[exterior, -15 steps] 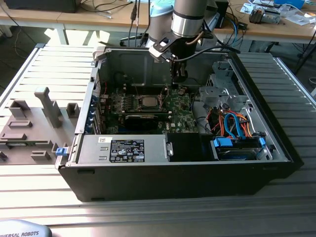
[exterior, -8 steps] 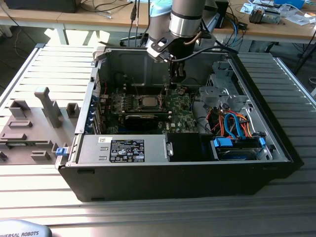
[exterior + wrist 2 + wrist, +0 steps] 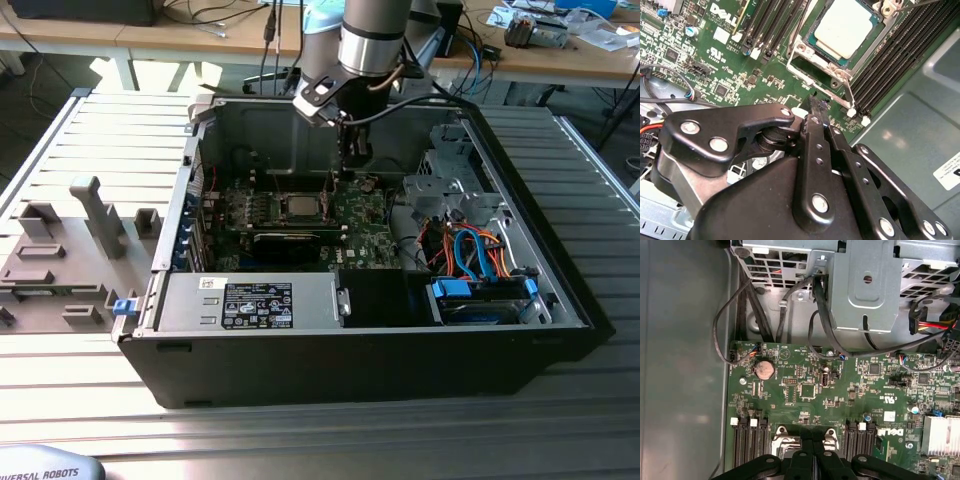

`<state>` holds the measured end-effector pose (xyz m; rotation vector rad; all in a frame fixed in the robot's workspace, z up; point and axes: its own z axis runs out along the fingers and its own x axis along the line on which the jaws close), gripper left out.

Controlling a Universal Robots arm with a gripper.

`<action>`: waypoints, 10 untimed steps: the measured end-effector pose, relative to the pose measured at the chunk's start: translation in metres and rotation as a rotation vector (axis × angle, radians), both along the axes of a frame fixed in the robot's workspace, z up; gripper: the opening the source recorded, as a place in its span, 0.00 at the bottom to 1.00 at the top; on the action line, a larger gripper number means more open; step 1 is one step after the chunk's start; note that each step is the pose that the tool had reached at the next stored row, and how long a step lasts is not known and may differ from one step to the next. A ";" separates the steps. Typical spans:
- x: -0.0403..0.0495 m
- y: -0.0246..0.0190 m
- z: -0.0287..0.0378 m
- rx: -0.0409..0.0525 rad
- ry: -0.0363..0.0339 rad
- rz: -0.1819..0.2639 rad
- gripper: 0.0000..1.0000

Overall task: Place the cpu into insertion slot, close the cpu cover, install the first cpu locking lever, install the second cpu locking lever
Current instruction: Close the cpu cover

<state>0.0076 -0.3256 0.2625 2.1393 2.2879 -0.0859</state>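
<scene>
The cpu (image 3: 300, 207) lies flat in the insertion slot (image 3: 810, 65) on the green board; its silver top (image 3: 847, 27) shows uncovered, and the cpu cover (image 3: 801, 47) is still open. The raised frame of the cpu cover stands at the socket edge nearest my fingers. My gripper (image 3: 352, 170) hangs just above the board beside the socket, towards the exterior view's right. In both wrist views the gripper (image 3: 819, 107) (image 3: 813, 437) has its black fingers pressed together, and I see nothing between them.
Black memory slots (image 3: 890, 60) flank the socket. A grey drive cage (image 3: 865, 285) with black cables (image 3: 740, 315) stands past the board, and coloured cables (image 3: 470, 250) lie at the exterior view's right. The case walls (image 3: 190, 200) enclose everything. A grey fixture (image 3: 95, 215) sits outside.
</scene>
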 end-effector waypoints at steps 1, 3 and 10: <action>-0.0006 0.0000 -0.0001 0.0000 -0.0001 0.000 0.11; -0.0021 0.0000 -0.0002 0.0000 0.0000 0.000 0.11; -0.0055 0.0000 -0.0007 0.0001 -0.0001 0.000 0.11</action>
